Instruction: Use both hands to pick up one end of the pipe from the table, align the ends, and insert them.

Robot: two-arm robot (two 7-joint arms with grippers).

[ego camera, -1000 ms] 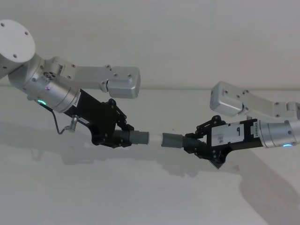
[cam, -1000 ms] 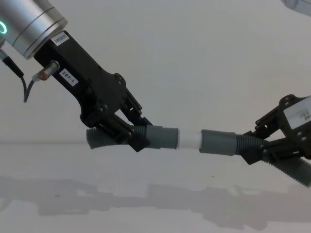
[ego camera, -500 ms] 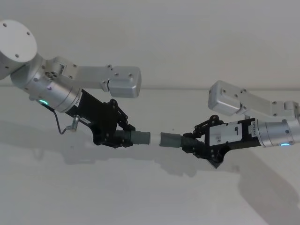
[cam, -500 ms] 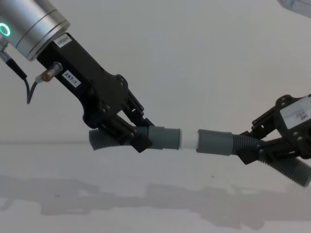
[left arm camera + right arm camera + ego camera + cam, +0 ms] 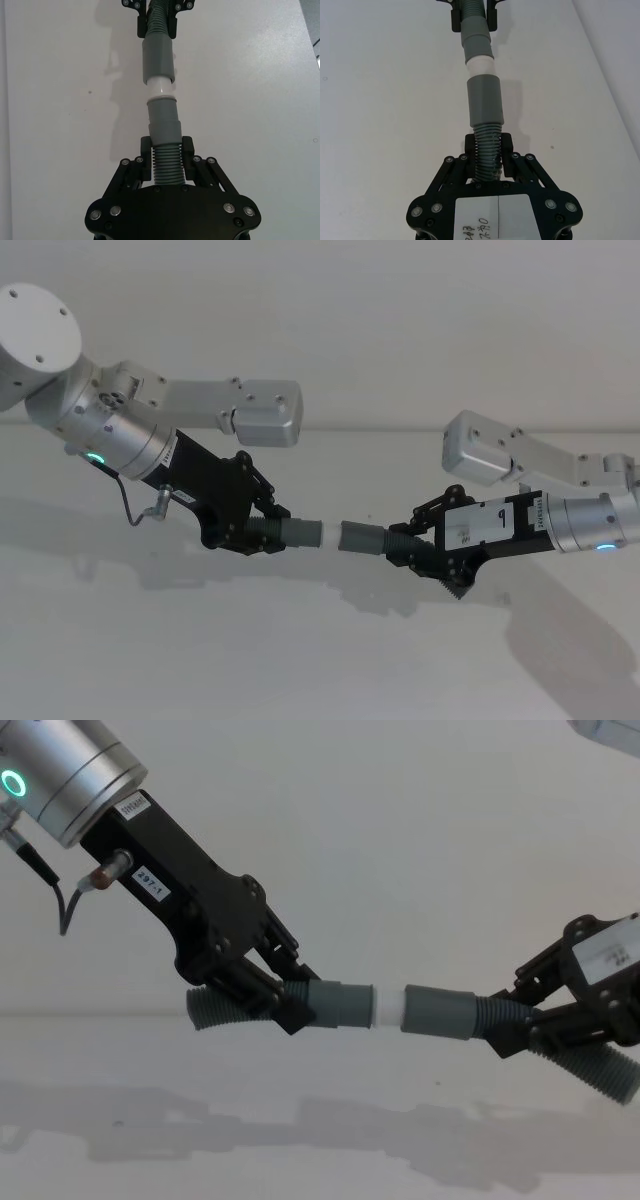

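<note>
Two ribbed dark-grey hose pieces, both held above the table (image 5: 300, 660), cuffs facing. Left gripper (image 5: 268, 1003): jaws clamped on the left piece (image 5: 215, 1010) at its ribs, behind the smooth grey cuff (image 5: 343, 1005). Chest view alone shows curved tails drooping beyond each claw. White tip (image 5: 388, 1007) meets the open-mouthed cuff (image 5: 438, 1013). Right gripper (image 5: 520, 1025): clamped on the right piece (image 5: 600, 1072).

A bare robot test bench, most likely a lab.
A plain matte white desk (image 5: 300, 660) meets a blank pale wall (image 5: 380, 310) along its far edge; two metal robot arms reach over it, and there are no household or shop furnishings.
</note>
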